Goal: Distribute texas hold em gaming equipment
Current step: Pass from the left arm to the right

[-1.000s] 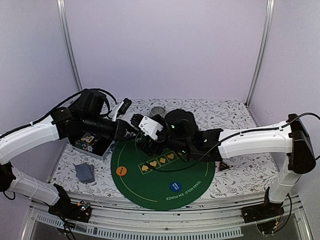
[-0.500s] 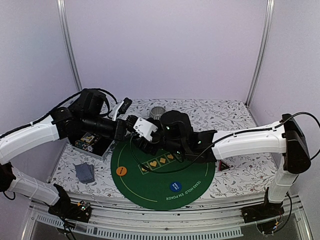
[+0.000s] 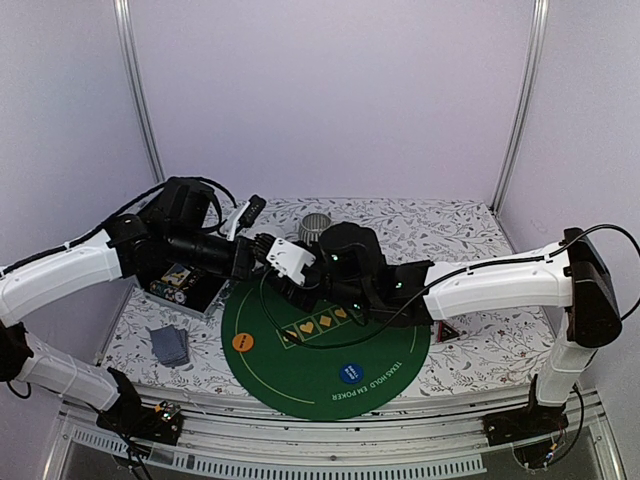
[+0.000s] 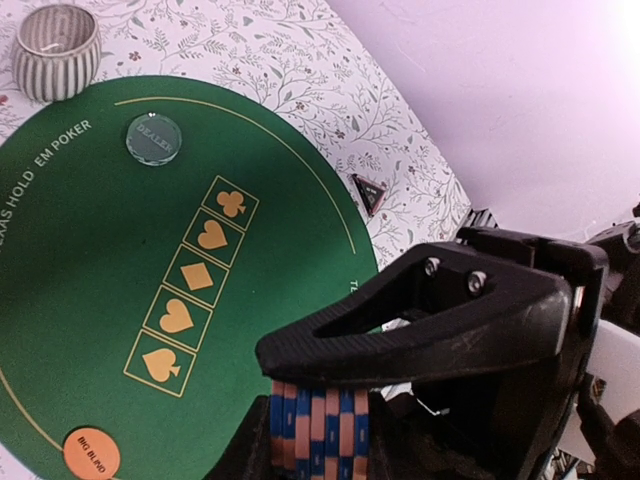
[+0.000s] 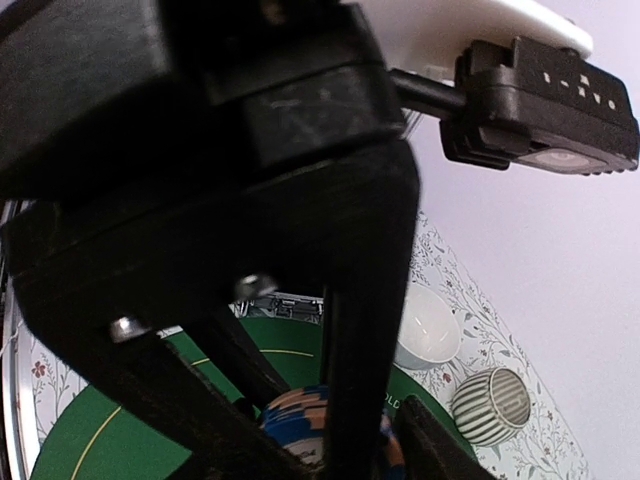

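My two arms meet above the far left part of the mat. My left gripper is clenched on a short roll of chips, striped orange and blue, lying on its side between the fingers. The upper finger arches over the roll; the lower one is mostly out of the picture. My right gripper is nose to nose with the left one, its fingers around the same chips. Its own camera is crowded with black parts, so I cannot tell whether those jaws press on the roll or stand off it.

The rest of the gear lies spread out. The pale disc, marked DEALER, sits on the mat near its far edge. It is close to the striped bowl, which stands on the table just off the mat. The white bowl stands beside the striped one. The orange disc lies on the mat near its left edge and the blue disc near its front edge. The triangle rests on the table just off the mat's right side. The cards lie in a pile on the table left of the mat, in front of a dark box.
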Motion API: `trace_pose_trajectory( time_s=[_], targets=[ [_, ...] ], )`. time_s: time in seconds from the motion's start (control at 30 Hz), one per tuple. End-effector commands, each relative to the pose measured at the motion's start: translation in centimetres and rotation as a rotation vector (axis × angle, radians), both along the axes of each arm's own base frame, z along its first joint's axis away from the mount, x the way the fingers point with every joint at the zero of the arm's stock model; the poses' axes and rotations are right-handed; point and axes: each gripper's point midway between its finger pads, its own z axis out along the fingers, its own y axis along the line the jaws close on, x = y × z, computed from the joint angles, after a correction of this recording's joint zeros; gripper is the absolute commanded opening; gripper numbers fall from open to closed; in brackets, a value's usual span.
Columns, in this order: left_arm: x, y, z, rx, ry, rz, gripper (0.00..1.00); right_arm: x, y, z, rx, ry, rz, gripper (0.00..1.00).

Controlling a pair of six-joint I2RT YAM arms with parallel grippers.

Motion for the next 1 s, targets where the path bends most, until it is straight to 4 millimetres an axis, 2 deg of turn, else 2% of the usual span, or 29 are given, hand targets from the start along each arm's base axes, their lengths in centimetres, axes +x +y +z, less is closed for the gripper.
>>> trace_pose_trajectory(
  time_s=[0.0,0.13,0.23,0.43,0.53,0.63,0.7,0.83,0.97],
  targets=[
    [-1.1,-1.0,-0.1,-0.029,0.021,-0.076,0.00,2.2,-1.6,0.1,0.023,0.014,-0.103,0.55],
    [-1.0,-1.0,0.0,-0.029,0.017,-0.074,0.00,2.3,-1.9,0.1,0.018,0.012,-0.108,0.57],
    [-1.1,-1.0,-0.1,-0.026,0.019,-0.074,0.00,2.0,-1.8,0.4,0.027,0.016,-0.093,0.51],
    [-1.2,-0.9,-0.3,-0.029,0.019,-0.074,0.00,1.8,-1.7,0.2,0.010,0.023,-0.077,0.27],
    [-1.3,-1.0,-0.8,-0.037,0.033,-0.080,0.00,1.7,-1.8,0.2,0.010,0.029,-0.080,0.06],
    [-1.4,-1.4,-1.8,-0.058,0.065,-0.079,0.00,1.7,-2.1,-0.2,0.006,0.044,-0.089,0.03],
    [-1.4,-1.6,-2.8,-0.070,0.091,-0.074,0.06,1.5,-2.4,-1.0,-0.005,0.065,-0.089,0.02],
    [-1.2,-1.7,-5.4,-0.053,0.137,-0.057,0.11,0.8,-3.0,-3.9,-0.053,0.135,-0.086,0.02],
    [-1.2,-1.8,-8.4,-0.034,0.180,-0.052,0.14,-0.3,-3.9,-8.5,-0.129,0.245,-0.079,0.02]
  ],
)
